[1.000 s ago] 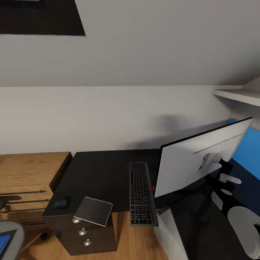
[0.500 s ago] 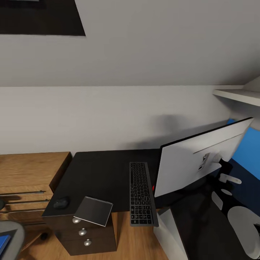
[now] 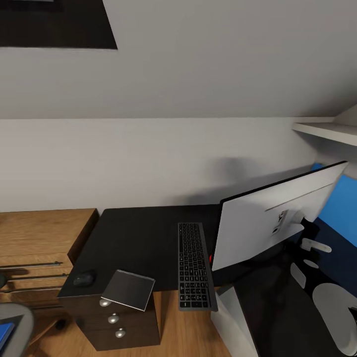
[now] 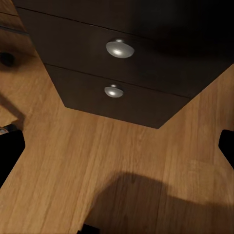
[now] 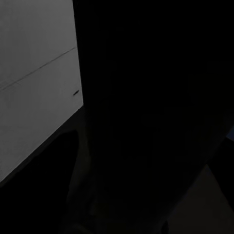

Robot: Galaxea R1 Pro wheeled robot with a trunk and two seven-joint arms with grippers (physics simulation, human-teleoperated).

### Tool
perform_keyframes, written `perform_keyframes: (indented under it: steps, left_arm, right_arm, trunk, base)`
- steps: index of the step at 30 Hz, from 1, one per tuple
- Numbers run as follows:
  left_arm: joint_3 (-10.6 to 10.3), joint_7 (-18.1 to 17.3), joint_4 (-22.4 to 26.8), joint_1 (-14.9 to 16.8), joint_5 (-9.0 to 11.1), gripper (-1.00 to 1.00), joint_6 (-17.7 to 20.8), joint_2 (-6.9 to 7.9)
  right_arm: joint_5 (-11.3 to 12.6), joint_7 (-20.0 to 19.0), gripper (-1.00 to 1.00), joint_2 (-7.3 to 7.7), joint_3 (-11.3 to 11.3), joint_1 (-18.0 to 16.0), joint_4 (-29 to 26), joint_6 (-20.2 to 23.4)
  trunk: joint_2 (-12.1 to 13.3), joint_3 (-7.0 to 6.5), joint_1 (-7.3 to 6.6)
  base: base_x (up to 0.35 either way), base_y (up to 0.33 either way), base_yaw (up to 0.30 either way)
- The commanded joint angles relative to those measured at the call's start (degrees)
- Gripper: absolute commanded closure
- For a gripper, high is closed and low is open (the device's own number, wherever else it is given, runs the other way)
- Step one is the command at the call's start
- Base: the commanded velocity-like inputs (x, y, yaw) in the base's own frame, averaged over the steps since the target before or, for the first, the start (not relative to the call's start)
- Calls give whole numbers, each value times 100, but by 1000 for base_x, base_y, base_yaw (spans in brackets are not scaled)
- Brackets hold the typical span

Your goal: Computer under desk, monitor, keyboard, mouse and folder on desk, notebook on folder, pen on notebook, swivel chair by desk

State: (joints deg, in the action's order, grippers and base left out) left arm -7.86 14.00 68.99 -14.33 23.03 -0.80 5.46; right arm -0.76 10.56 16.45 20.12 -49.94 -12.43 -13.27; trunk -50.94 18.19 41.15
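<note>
The black-topped desk (image 3: 139,238) carries the monitor (image 3: 272,218), seen from its grey back. The keyboard (image 3: 195,265) lies beside the monitor and juts over the front edge. The mouse (image 3: 84,278) rests at the desk's left corner, and the notebook (image 3: 128,289) next to it overhangs the drawers. Under the desk stands the light grey computer (image 3: 229,315). A corner of the swivel chair (image 3: 15,322) holds the blue folder (image 3: 4,333). My left gripper (image 4: 117,151) is open above the floor, facing the drawer knobs (image 4: 119,48). The right wrist view is too dark to make out fingers.
A low light-wood shelving counter (image 3: 44,233) adjoins the desk on the left. A white shelf (image 3: 327,130) and a blue wall panel (image 3: 342,208) are at the right. Wooden floor (image 4: 97,161) spreads in front of the drawer unit (image 3: 119,322).
</note>
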Motion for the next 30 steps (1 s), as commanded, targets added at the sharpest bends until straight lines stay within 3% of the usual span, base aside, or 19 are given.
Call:
perform_keyframes:
  steps: [1, 30]
  left_arm:
    - [-22, 42, 9, 0, 53, -100, -8, 8]
    - [-30, 41, -26, 0, 44, -100, -17, -1]
  right_arm:
    - [-12, 7, 100, 3, -7, -7, 3, -26]
    - [-20, -10, 100, -1, -16, -7, 10, -48]
  trunk:
    - [-5, 5, 1]
    - [-5, 5, 1]
  base:
    - [0, 0, 0]
    - [0, 0, 0]
